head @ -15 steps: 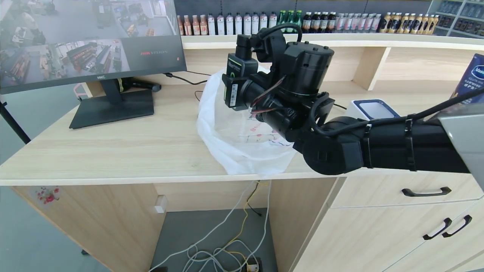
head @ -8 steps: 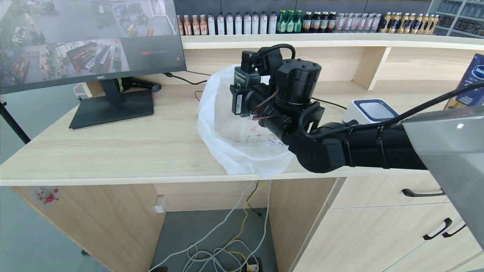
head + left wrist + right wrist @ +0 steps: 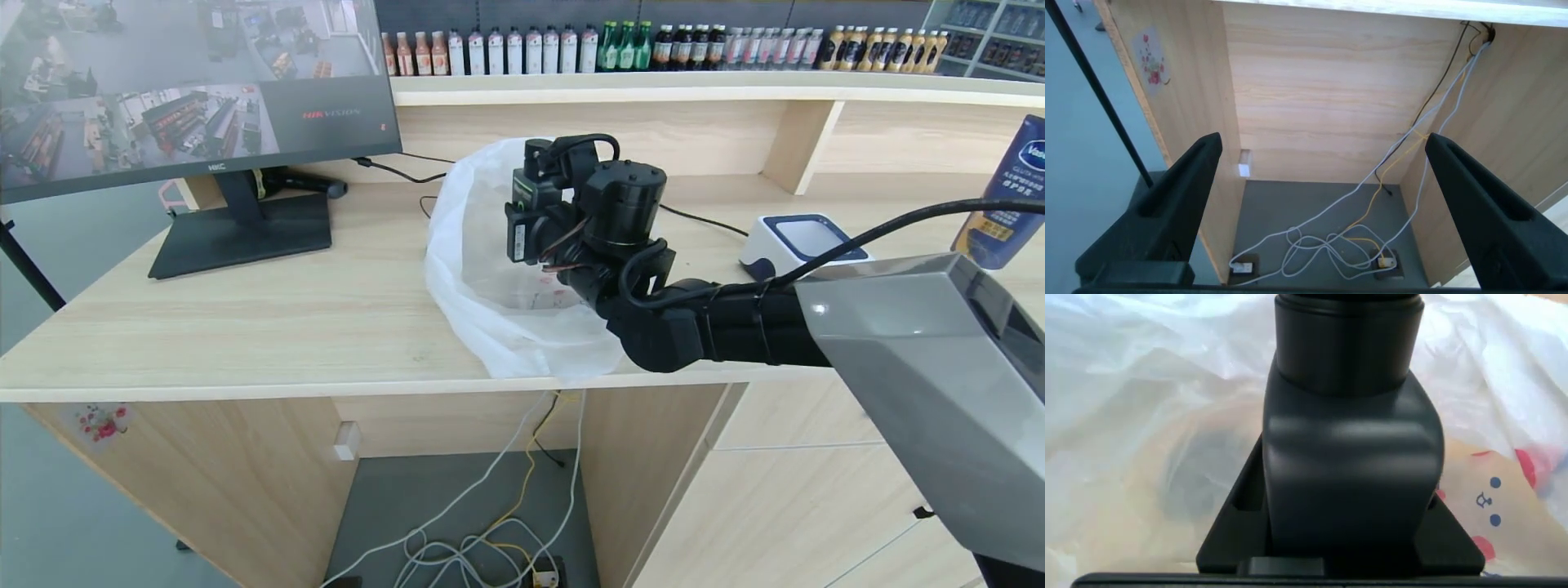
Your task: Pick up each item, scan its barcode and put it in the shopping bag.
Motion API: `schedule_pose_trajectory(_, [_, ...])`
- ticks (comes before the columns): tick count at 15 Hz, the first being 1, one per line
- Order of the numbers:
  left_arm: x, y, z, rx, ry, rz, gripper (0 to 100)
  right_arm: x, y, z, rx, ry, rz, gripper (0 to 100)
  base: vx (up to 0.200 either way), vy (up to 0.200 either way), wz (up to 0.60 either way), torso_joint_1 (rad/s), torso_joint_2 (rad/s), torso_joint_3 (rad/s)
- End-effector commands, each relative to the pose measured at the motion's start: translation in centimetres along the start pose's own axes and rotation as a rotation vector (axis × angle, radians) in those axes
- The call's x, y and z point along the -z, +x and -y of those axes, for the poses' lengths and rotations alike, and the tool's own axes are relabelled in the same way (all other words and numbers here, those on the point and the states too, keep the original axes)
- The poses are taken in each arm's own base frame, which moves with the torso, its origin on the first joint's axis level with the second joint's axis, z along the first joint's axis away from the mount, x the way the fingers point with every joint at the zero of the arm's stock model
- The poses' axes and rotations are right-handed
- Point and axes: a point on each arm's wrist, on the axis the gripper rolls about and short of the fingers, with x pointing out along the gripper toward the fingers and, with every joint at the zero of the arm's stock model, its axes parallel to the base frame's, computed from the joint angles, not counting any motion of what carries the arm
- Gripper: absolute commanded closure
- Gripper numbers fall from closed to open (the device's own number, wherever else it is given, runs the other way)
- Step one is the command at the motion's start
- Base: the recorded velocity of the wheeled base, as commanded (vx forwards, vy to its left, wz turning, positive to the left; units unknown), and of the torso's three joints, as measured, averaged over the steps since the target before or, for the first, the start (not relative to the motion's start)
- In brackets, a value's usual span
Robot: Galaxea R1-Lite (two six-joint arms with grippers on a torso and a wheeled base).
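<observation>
The white plastic shopping bag [image 3: 490,278] lies open on the wooden counter [image 3: 245,318]. My right arm reaches from the right into the bag's mouth, and its wrist [image 3: 608,212] covers the gripper in the head view. In the right wrist view my right gripper [image 3: 1339,551] is shut on a dark grey bottle [image 3: 1347,457] with a round cap, held just above the bag's crinkled plastic [image 3: 1143,457]. My left gripper [image 3: 1327,204] is open with nothing in it, down in front of the counter's open underside.
A white barcode scanner [image 3: 796,241] sits right of the bag. A blue bottle [image 3: 1008,196] stands at the far right. A monitor [image 3: 188,90] stands at the back left, with a black handheld device [image 3: 302,184] behind its stand. Cables [image 3: 1339,237] lie under the counter.
My right arm has lowered and moved forward, carrying the dark bottle down into the bag's mouth. The bag and the scanner have stayed put.
</observation>
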Motion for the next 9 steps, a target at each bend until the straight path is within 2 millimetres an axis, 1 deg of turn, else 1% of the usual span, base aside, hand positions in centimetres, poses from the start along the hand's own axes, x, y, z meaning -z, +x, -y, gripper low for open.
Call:
schedule_pose_trajectory(1, [0.00, 0.00, 0.00, 0.001, 0.000, 0.000, 0, 1.11, 0.28, -0.38, -0.006, -0.011, -0.018, 100, 0.000, 0.000, 0.00, 0.000, 0.00, 0.000])
schedule_pose_trajectory(5, [0.00, 0.00, 0.00, 0.000, 0.000, 0.000, 0, 1.76, 0.44, -0.32, -0.014, -0.026, -0.035, 100, 0.000, 0.000, 0.00, 0.000, 0.00, 0.000])
schedule_pose_trajectory(6, [0.00, 0.00, 0.00, 0.000, 0.000, 0.000, 0, 2.07, 0.52, 0.11, -0.007, -0.030, -0.046, 100, 0.000, 0.000, 0.00, 0.000, 0.00, 0.000])
schedule_pose_trajectory(9, [0.00, 0.00, 0.00, 0.000, 0.000, 0.000, 0, 2.10, 0.59, 0.37, -0.019, -0.033, -0.049, 100, 0.000, 0.000, 0.00, 0.000, 0.00, 0.000])
